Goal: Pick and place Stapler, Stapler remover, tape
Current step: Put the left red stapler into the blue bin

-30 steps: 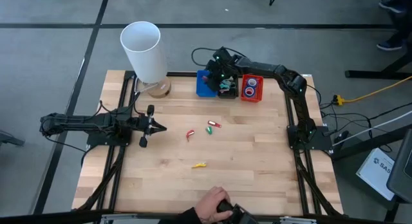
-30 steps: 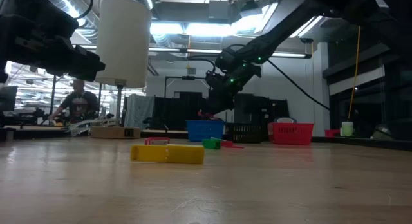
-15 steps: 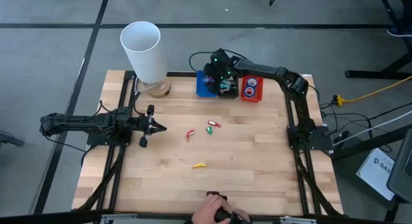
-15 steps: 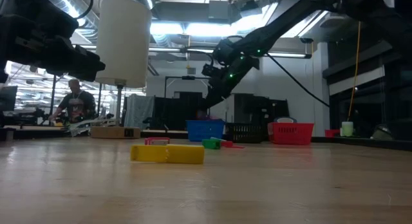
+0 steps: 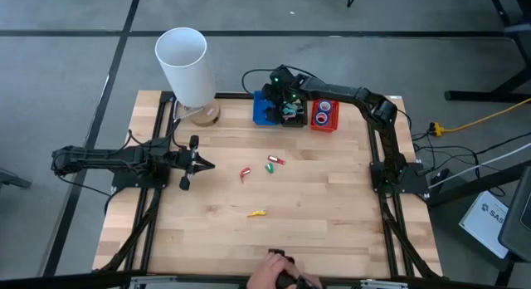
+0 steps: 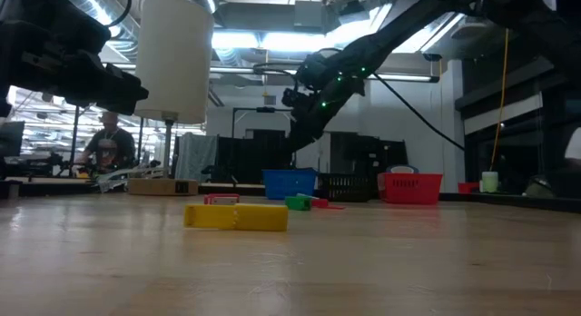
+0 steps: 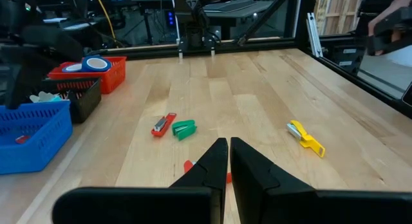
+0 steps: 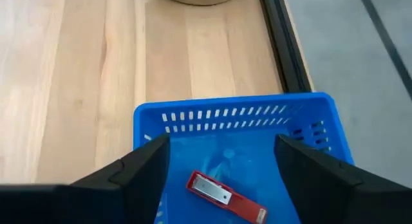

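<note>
- Now I see my right gripper (image 8: 219, 163) spread wide over the blue basket (image 5: 265, 109) at the table's (image 5: 332, 206) far edge, a red stapler (image 8: 226, 197) inside.
- Left gripper (image 7: 225, 161) pinched shut near the left edge; open wood ahead.

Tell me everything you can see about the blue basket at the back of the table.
The blue basket is a small rectangular bin of what looks like moulded plastic, its walls pierced near the rim by rows of short slots. It sits upright on the wooden table's far edge, leftmost of three bins, close beside a black basket. A red stapler with a silvery top plate lies flat on its floor. The right gripper hangs open just above it, touching nothing.
</note>
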